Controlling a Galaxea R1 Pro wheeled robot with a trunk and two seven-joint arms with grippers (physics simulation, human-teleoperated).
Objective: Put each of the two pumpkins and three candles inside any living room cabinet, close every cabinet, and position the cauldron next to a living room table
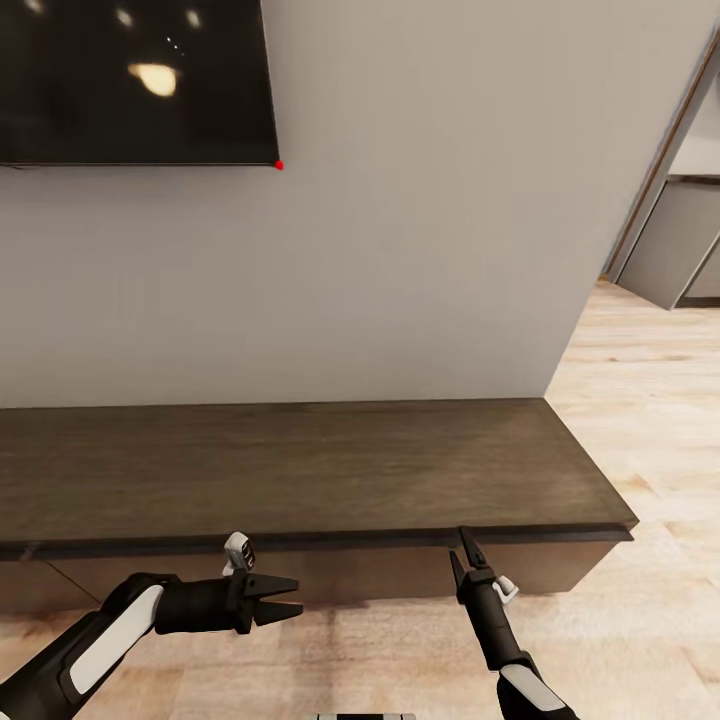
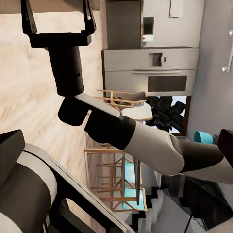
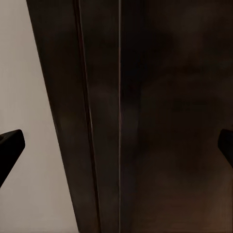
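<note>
The long, low dark brown cabinet runs along the grey wall, its top bare and its drawer fronts shut. My right gripper points up at the cabinet's front edge, near its right end, and is open. The right wrist view looks close at the dark wood, with the fingertips far apart. My left gripper hovers low in front of the drawer fronts, pointing right, open and empty. The left wrist view looks at my right arm and its spread gripper. The pumpkins, candles and cauldron are out of view.
A black TV hangs on the wall above the cabinet. Light wood floor extends past the cabinet's right end toward grey kitchen units. The left wrist view has a built-in oven and wooden chairs in the distance.
</note>
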